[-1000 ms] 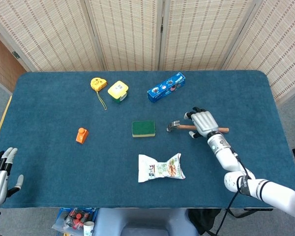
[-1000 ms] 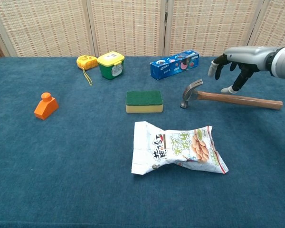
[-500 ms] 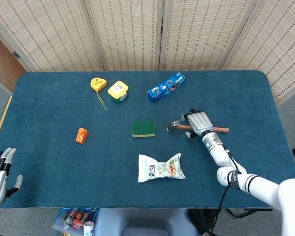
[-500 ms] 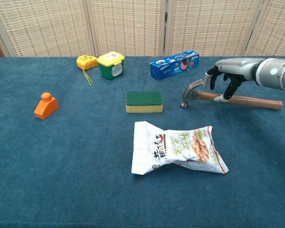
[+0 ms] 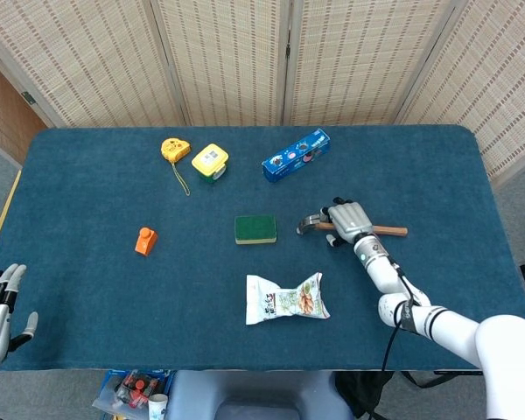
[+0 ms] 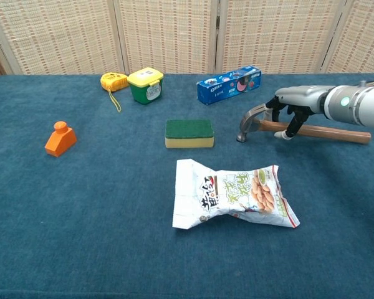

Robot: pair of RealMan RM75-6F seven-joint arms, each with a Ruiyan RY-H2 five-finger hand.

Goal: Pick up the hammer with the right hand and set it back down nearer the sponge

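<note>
Arching over the hammer (image 6: 311, 130), right hand (image 6: 291, 103) fingers (image 6: 292, 128) hide any grip.

My right hand (image 6: 291, 107), smooth grey metal-look shell, is lying over a hammer (image 6: 299, 128) showing a dull steel head and matt wooden handle. The table (image 6: 100, 205) is wearing rough blue cloth, and the snack bag (image 6: 234, 195) is glinting like glossy crinkled plastic.

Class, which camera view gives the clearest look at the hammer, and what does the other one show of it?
The chest view: the hammer lies side-on, showing its metal head and long wooden handle, with the right hand over its neck. In the head view the hammer is small, and the hand covers its middle.
</note>
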